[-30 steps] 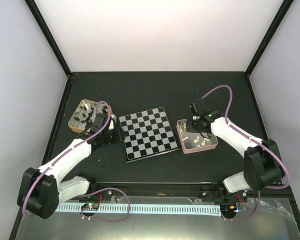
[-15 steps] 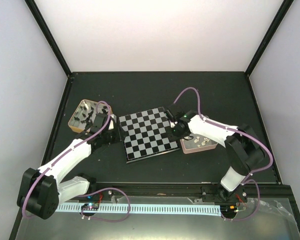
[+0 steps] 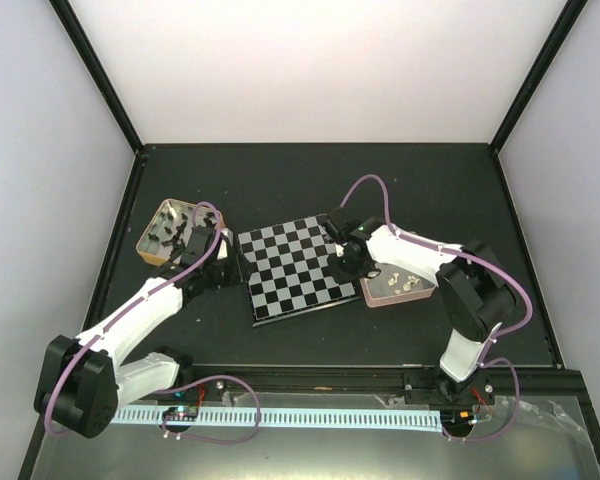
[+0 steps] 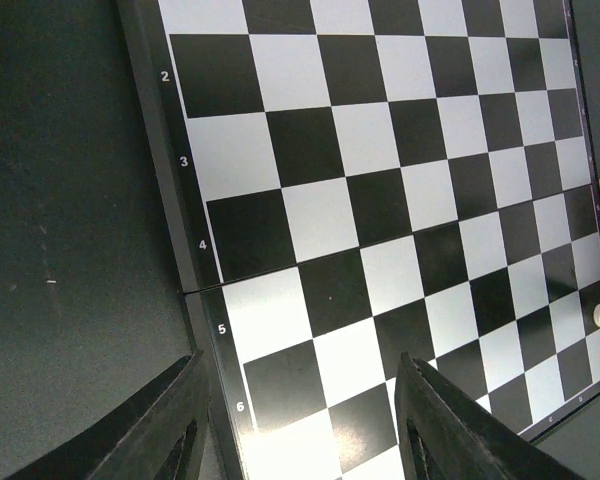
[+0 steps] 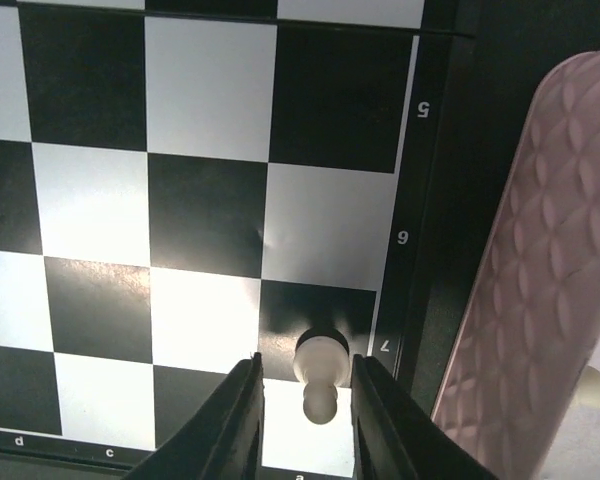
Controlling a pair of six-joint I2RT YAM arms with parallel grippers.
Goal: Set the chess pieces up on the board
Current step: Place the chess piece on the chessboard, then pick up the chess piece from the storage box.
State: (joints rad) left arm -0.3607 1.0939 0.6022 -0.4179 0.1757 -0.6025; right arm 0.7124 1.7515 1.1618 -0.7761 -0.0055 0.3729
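Right end effector [image 3: 346,260]: jaws slightly parted around a white pawn [image 5: 321,362], with a gap showing on one side.
Pawn's place: upright on a dark square at the edge of the board [image 3: 298,268] nearest the pink tray [image 5: 540,250].
Left end effector [image 4: 300,425]: open and empty, above the board's opposite edge.
Other white pieces [image 3: 407,283]: in the pink tray.
Black pieces [image 3: 168,228]: in the tin [image 3: 140,241], on the tabletop [image 3: 310,180] left of the board.

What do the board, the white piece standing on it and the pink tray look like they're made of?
Board: probably laminated card or thin plastic, glossy; it mirrors light, and a fold seam crosses it.
White piece: looks like moulded plastic, smooth, slightly shiny.
Pink tray: seems plastic or coated tin, with an embossed quilted pattern; can't tell which.
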